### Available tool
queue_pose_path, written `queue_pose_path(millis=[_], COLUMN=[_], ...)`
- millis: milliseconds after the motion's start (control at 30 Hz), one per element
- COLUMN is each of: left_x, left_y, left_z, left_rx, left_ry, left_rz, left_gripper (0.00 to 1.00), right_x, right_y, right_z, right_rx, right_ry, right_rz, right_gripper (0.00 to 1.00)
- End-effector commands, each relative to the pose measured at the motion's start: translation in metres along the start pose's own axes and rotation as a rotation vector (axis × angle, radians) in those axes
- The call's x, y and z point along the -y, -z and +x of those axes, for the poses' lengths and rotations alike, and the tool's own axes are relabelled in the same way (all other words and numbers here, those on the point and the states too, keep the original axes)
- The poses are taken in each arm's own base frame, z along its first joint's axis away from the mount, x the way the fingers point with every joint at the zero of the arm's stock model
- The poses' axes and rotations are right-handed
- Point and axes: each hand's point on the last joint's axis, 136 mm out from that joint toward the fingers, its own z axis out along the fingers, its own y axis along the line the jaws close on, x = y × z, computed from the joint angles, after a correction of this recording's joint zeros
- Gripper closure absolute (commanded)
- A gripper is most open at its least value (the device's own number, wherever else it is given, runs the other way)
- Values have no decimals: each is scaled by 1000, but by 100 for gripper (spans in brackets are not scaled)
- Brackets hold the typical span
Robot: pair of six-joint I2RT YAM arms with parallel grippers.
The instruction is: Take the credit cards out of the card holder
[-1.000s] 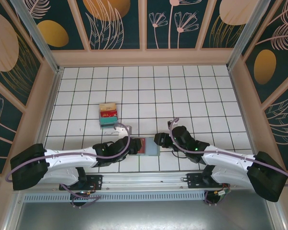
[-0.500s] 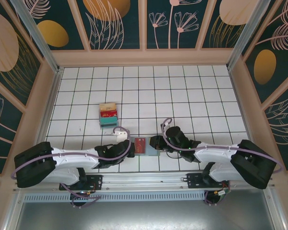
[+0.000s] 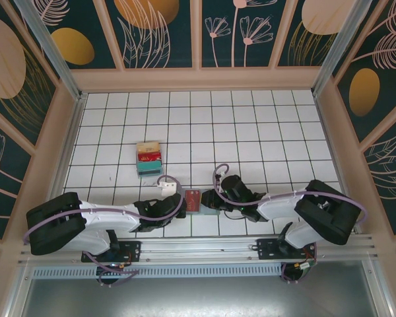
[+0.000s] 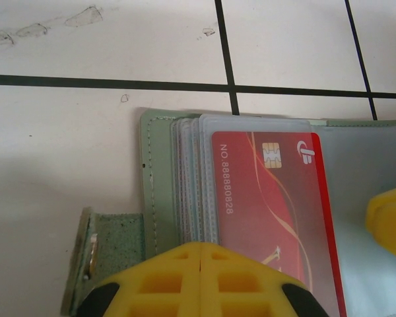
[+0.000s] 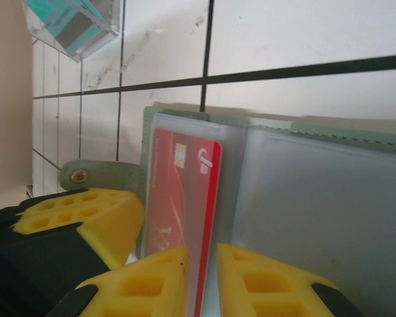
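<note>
1. Top external: both arms lie low along the near edge of the table [image 3: 251, 132], reaching inward, wrists meeting over the card holder [image 3: 199, 200].
2. Left gripper [image 4: 201, 259]: fingers pressed together, tips down on the holder's left leaf, just beside the snap tab [image 4: 91, 252].
3. Right gripper [image 5: 203, 263]: narrow gap, straddling the long edge of the red credit card [image 5: 181, 191]; can't tell if it's pinching.
4. Card sits in a clear sleeve [image 5: 317, 211]; holder lies open, flat on the tiles.

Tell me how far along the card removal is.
Done: the card holder lies open. In hand: left fingers, shut, rest at its edge; right fingers straddle the red card, grip unclear. Left: that card still sits in its sleeve; more sleeves lie stacked under it.
</note>
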Motion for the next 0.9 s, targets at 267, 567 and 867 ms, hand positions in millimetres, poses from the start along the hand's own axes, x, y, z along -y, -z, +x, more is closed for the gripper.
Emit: queue_pose_path(millis=[267, 567, 867], left_x=[-2, -5, -9], left_y=[-4, -2, -1], left_z=[4, 3, 4], left_rx=[-12, -10, -7], left_ry=[19, 25, 25], left_rz=[-2, -8, -22], left_gripper=[95, 96, 97], right_x=[-20, -13, -3], right_y=[-12, -16, -9], right_z=[-1, 0, -3], right_rx=[-25, -33, -3], right_ry=[6, 0, 1], right_rz=[-65, -34, 31], right_gripper=[82, 85, 84])
